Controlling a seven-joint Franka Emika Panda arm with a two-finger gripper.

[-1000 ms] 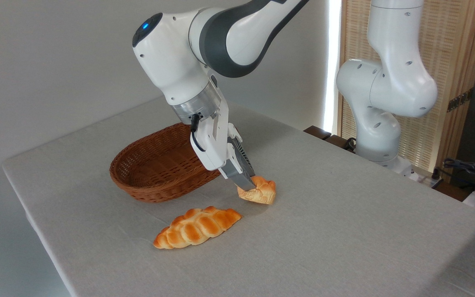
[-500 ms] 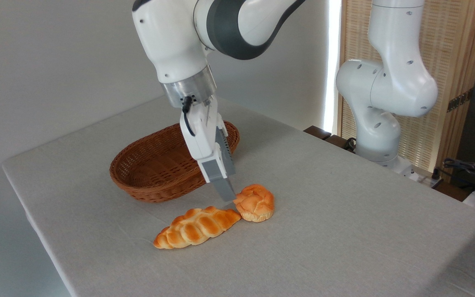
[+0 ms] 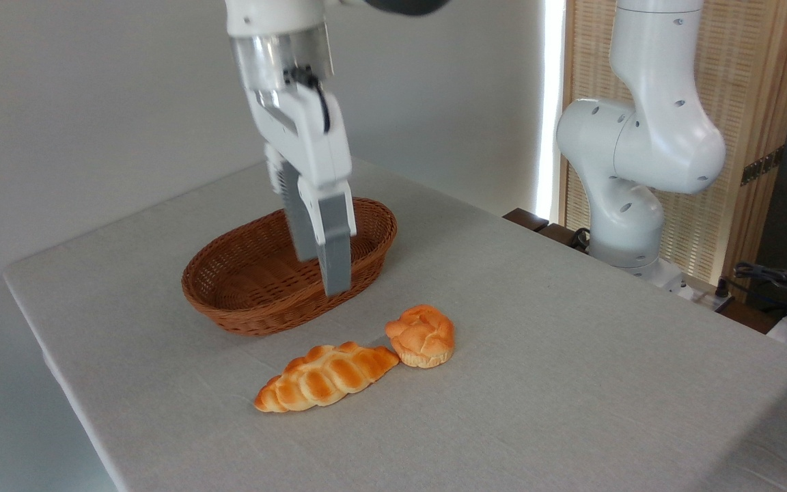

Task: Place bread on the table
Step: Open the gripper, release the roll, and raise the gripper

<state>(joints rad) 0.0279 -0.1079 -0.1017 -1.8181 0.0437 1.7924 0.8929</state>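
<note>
The small round golden-orange bread (image 3: 421, 335) sits on the light grey cloth table (image 3: 571, 383); the grey-fingered gripper (image 3: 323, 273) hangs spread and empty; no writing readable.

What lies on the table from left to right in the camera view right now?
Wicker basket → braided loaf → bread, which sits on the table beside the loaf's right end. The gripper hangs over the basket, holding nothing.

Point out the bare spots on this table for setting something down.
Bare table: the wide stretch right of the bun, and the near strip below the braided loaf. Crowded: between the wicker basket and both breads, under the gripper.
</note>
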